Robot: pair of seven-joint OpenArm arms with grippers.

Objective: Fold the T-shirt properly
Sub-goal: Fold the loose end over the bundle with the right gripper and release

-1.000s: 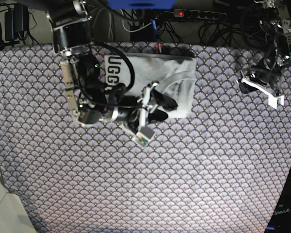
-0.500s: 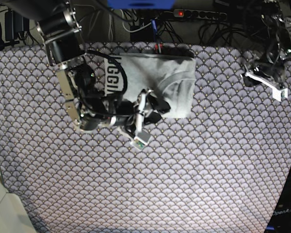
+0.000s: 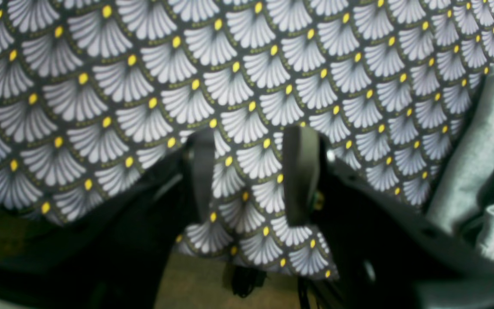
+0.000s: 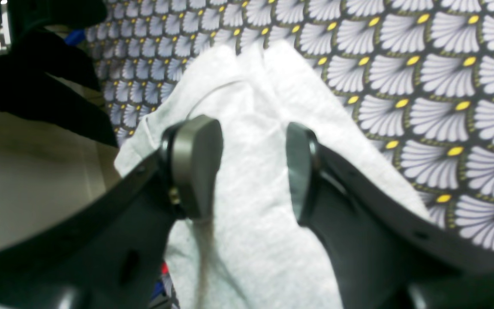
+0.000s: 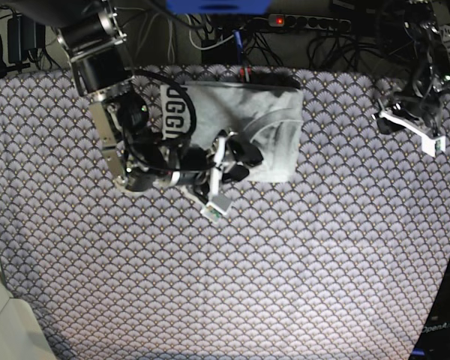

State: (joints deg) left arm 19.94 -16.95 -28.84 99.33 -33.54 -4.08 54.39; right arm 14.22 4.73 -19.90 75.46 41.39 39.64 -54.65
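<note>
- The T-shirt (image 5: 244, 127) lies at the far edge of the desk (image 5: 285, 270) as a compact rectangle; the folding looks largely done, with perhaps a last tidy-up left
- Right end effector (image 4: 253, 167) sits over the shirt's near edge, jaws apart, cloth between them but not pinched
- Left end effector (image 3: 251, 176) hangs well apart from the shirt, jaws apart, holding nothing
- Black letters "UGG" show beside the right arm; the rest is hidden

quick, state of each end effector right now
left end effector: open, empty, over the tablecloth.
right end effector: open, over the T-shirt, not gripping it.
</note>
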